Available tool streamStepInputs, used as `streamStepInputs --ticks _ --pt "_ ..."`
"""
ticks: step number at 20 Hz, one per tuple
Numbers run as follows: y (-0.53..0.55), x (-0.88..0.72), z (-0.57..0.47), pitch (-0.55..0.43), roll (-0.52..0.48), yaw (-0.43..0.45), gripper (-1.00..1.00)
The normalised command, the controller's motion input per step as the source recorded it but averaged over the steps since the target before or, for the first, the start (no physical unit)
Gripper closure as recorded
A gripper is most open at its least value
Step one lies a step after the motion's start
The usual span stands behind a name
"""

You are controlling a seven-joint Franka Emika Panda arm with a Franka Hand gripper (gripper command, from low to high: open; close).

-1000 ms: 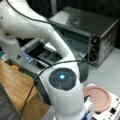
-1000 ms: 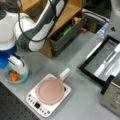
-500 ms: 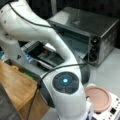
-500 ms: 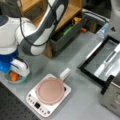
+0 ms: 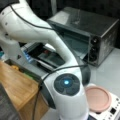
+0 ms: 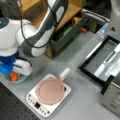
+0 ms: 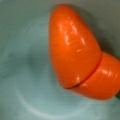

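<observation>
Carrot (image 7: 77, 57) in bowl (image 6: 20, 79), hand (image 6: 15, 72) directly above

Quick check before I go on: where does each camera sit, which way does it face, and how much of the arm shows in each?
Front view: high, close behind the arm, facing the toaster oven; no gripper visible.
Front view: high, looking down on the table, with the pink pan on the white hot plate; the arm bends down over a teal bowl holding an orange carrot.
Wrist view: straight down, close on the carrot in the bowl; no fingers visible.
Shared: both front views show the pan, hot plate and oven.
</observation>
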Motion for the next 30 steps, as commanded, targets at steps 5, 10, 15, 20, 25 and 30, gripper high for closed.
streamStepInputs --ticks 5,10,15,20,25,30 --pt "0.01 0.1 -0.03 0.117 0.021 0.305 -1.0" --pt "-0.08 0.07 -0.02 0.167 -0.059 0.487 -1.0" --pt "-0.12 0.02 0.02 0.198 -0.09 0.446 -1.0" --pt "-0.16 0.0 0.03 0.174 -0.047 0.284 -1.0" --pt "-0.14 0.04 -0.04 0.13 -0.036 0.205 -1.0" --pt "-0.04 0.16 -0.04 0.092 -0.09 0.241 -1.0"
